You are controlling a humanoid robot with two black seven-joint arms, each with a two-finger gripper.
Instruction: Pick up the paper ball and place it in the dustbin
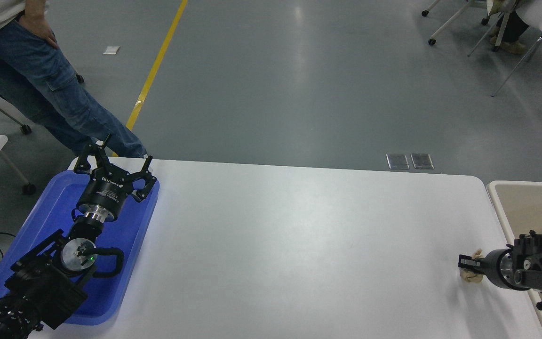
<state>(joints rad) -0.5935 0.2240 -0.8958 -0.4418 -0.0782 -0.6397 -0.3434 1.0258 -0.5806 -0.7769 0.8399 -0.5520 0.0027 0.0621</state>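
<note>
A white table (275, 235) fills the lower half of the view from above, with grey floor beyond it. 2 black robot arms reach in. The left gripper (113, 167) is parked over a shallow blue tray (35, 221) at the table's near left, its fingers spread wide and holding nothing; it looks set aside there so the right arm can work alone. The right gripper (467, 264) comes in low from the right edge, pointing mostly down with a slight lean, a posture that suits taking a small thing from above rather than from the side. The paper ball (471, 277), a small tan wad, sits on the table near its right edge, right at the gripper's tip. Most of the ball is hidden behind the black fingers; beige scraps show just above and just below them, so the wad appears to lie between the jaws or pressed against them. The jaws look drawn close together, yet whether they have truly gripped the ball cannot be told, since the contact is hidden. The ball seems to rest on the table. The dustbin (499, 207), a cream bin with a thick rounded rim, stands just beside the table's right edge, near the ball, probably put there for a short carry. A person in jeans (40, 89) stands at the far left.
</note>
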